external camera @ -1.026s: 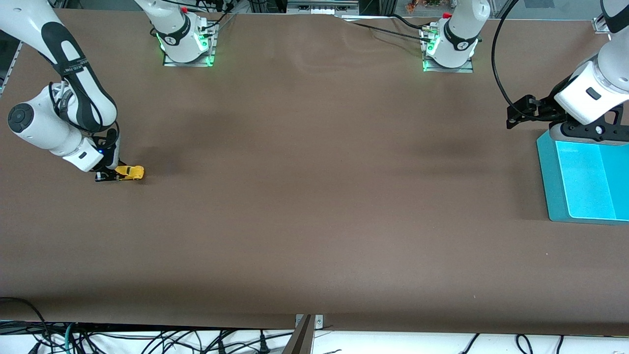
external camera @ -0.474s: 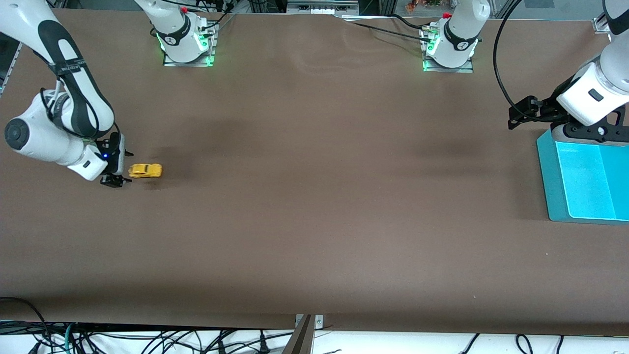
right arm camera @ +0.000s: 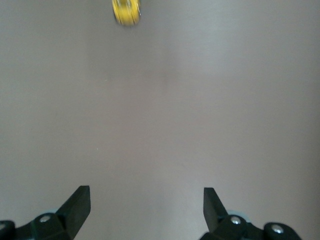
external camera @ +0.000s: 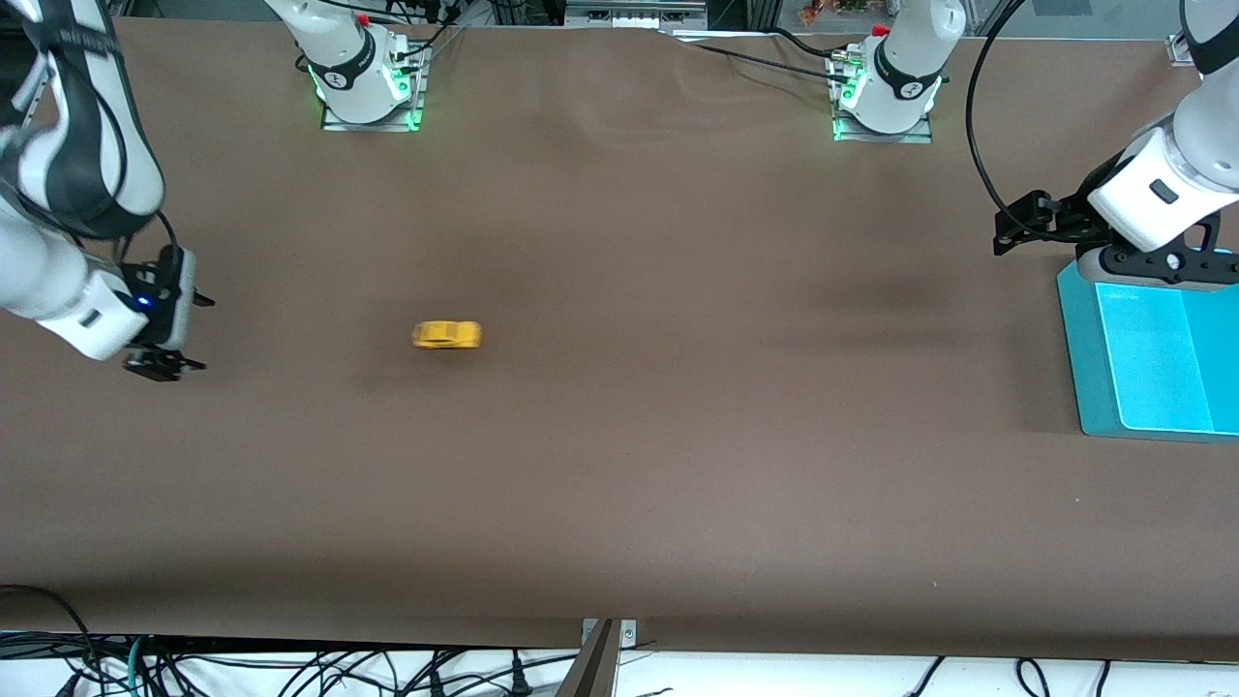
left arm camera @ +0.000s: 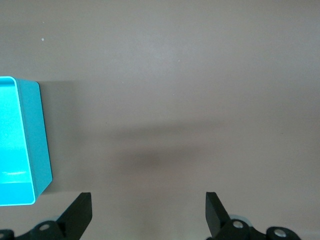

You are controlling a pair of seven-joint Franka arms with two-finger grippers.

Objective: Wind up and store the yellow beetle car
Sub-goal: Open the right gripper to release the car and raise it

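Note:
The yellow beetle car [external camera: 446, 335] is on the brown table, blurred with motion, well clear of my right gripper [external camera: 165, 334] and toward the left arm's end from it. It also shows in the right wrist view [right arm camera: 126, 12], small and blurred. My right gripper is open and empty, high over the table at the right arm's end. My left gripper [external camera: 1009, 227] is open and empty, over the table beside the teal bin [external camera: 1079, 329]. The bin's corner shows in the left wrist view [left arm camera: 35, 140].
The teal bin stands at the left arm's end of the table. The two arm bases [external camera: 368, 82] [external camera: 883, 92] stand along the table's edge farthest from the front camera. Cables hang below the edge nearest that camera.
My right gripper let go of the car and drew back toward the right arm's end. The car has rolled away toward the left arm's end. The left arm barely moved.

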